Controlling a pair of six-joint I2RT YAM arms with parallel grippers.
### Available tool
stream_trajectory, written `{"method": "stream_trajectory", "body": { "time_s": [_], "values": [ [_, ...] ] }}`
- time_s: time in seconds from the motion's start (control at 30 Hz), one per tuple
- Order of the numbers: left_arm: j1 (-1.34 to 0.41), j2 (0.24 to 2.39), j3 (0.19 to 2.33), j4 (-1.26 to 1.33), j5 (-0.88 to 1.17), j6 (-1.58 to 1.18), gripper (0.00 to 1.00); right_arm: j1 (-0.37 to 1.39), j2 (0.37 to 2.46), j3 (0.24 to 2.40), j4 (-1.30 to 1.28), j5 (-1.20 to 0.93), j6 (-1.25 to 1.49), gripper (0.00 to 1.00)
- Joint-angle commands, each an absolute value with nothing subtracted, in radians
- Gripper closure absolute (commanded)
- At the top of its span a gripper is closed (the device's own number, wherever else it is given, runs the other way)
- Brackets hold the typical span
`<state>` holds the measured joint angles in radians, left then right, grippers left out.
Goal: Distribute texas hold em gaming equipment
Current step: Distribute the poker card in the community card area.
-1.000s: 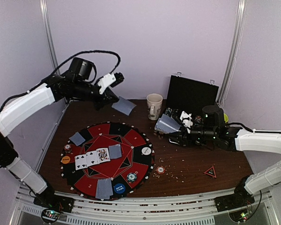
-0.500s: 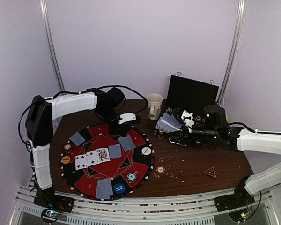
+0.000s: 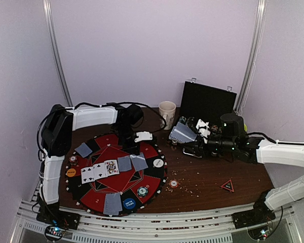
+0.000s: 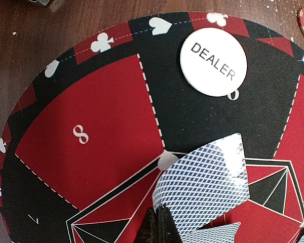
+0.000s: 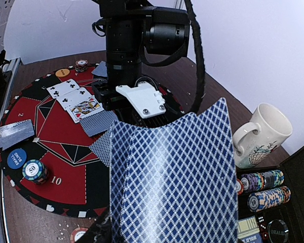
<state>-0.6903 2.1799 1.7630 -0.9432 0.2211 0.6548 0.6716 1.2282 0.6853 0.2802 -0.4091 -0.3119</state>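
Observation:
A round red-and-black mat holds three face-up cards and face-down blue-backed cards. My left gripper hangs low over the mat's right half, shut on the corner of one blue-backed card that bends just over the felt. The white DEALER button lies beyond it. My right gripper hovers right of the mat, shut on a fanned deck of cards. A blue button, an orange button and chips lie around the rim.
A cream mug stands behind the mat. An open black case with rows of chips sits at the back right. A small red triangle lies on the wooden table near the right arm.
My left arm has swung down from the back left, carrying its card, and now holds it low over the mat's right half. The right arm has barely moved.

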Motion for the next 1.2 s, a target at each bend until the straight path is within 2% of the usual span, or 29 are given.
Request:
{"method": "stream_trajectory", "body": {
  "time_s": [0.0,0.27,1.17],
  "values": [
    [-0.699,2.198,1.777,-0.908,0.130,0.688,1.00,0.670,1.210,0.696,0.292,-0.401,-0.318,0.52],
    [-0.698,2.204,1.755,-0.810,0.088,0.687,1.00,0.671,1.207,0.693,0.290,-0.399,-0.314,0.52],
    [-0.698,2.225,1.750,-0.815,0.040,0.630,0.99,0.670,1.201,0.692,0.285,-0.394,-0.318,0.52]
  ]
}}
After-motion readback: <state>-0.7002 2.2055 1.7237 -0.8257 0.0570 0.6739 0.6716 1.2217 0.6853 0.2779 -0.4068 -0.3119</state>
